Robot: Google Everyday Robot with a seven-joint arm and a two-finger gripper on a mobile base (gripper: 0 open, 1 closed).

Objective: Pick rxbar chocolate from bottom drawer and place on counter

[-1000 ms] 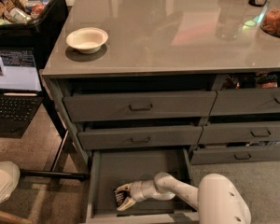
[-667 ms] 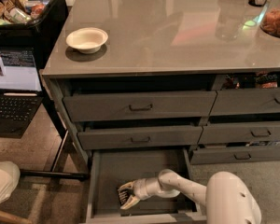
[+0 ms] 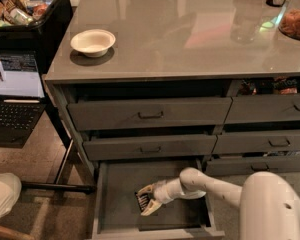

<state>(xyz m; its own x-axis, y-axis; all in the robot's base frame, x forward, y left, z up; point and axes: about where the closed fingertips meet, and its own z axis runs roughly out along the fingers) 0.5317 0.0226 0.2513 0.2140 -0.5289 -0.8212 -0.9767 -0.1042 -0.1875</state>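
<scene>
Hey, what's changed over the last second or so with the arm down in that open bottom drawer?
The gripper, lifted off the floor of the bottom drawer, has shifted slightly right, and the arm behind it has swung right too. The rxbar chocolate is held in the gripper. The counter, the bowl and all the drawers stayed as they were.
</scene>
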